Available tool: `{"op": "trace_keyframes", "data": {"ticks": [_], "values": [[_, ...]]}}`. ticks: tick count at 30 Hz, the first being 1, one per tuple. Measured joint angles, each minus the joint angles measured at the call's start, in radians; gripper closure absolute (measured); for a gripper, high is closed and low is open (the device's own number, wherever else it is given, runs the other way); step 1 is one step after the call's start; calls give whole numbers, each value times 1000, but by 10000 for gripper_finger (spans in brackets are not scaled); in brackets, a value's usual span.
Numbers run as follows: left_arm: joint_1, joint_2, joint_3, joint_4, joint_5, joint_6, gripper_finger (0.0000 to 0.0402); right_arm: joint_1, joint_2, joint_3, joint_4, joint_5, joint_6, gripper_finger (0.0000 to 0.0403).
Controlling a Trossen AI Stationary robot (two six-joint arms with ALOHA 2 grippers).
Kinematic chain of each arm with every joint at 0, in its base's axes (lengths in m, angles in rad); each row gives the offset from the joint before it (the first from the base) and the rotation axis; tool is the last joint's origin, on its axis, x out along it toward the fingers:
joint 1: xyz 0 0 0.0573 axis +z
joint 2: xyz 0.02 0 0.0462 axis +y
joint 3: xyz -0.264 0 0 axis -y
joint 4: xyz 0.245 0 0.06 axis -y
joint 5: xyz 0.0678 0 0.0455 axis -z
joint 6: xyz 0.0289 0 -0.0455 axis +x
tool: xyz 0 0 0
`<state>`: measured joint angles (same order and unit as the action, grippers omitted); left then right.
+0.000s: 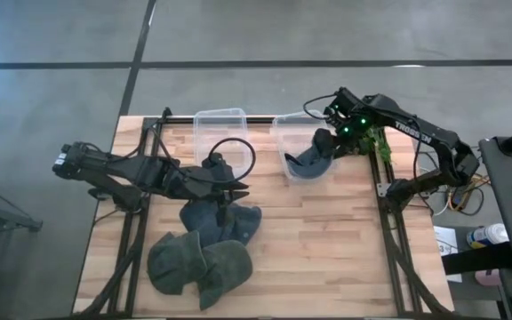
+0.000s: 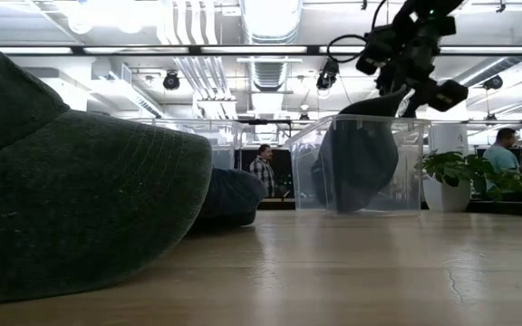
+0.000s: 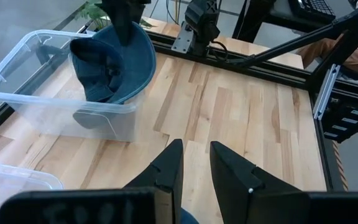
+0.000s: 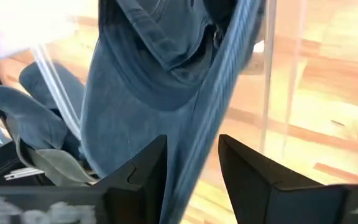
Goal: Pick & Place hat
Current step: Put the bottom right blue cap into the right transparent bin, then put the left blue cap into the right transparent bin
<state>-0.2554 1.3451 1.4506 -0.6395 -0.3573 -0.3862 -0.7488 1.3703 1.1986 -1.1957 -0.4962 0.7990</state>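
R gripper (image 1: 325, 142) pinches the blue denim hat (image 1: 313, 160) by its brim so the crown hangs below the fingers into the clear bin (image 1: 284, 133), prob. for release; L gripper (image 1: 238, 188), fingers slightly spread, empty over hat pile (image 1: 204, 244).

Both arms out over table, right at far edge, left near middle.

Left arm is held high from the left side, reaching toward table centre; left gripper (image 1: 235, 191) points rightward, its two dark fingers (image 3: 166, 171) parted with a narrow gap, nothing between them in the left wrist view. Right arm rises from its base at the right edge, elbow bent, forearm angled back toward the far middle; wrist tipped down, green lights on it. Right gripper (image 1: 325, 140) points down and leftward; right wrist view shows its fingers (image 4: 143, 169) spread with blue cloth running between them, grip contact not clear.
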Motion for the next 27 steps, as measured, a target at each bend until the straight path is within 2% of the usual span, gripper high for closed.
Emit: {"op": "trace_keyframes", "data": {"ticks": [9,18,22,27], "values": [[0,0,0,0,0,0,328,0,-10,62,-210,110,-70,262],[0,0,0,0,0,-3,328,12,-11,90,-240,72,-44,294],[0,-1,0,-6,0,-5,328,13,-18,103,-297,78,-85,304],[-2,-1,-1,-164,39,-7,328,55,-101,150,-323,110,-112,302]]}}
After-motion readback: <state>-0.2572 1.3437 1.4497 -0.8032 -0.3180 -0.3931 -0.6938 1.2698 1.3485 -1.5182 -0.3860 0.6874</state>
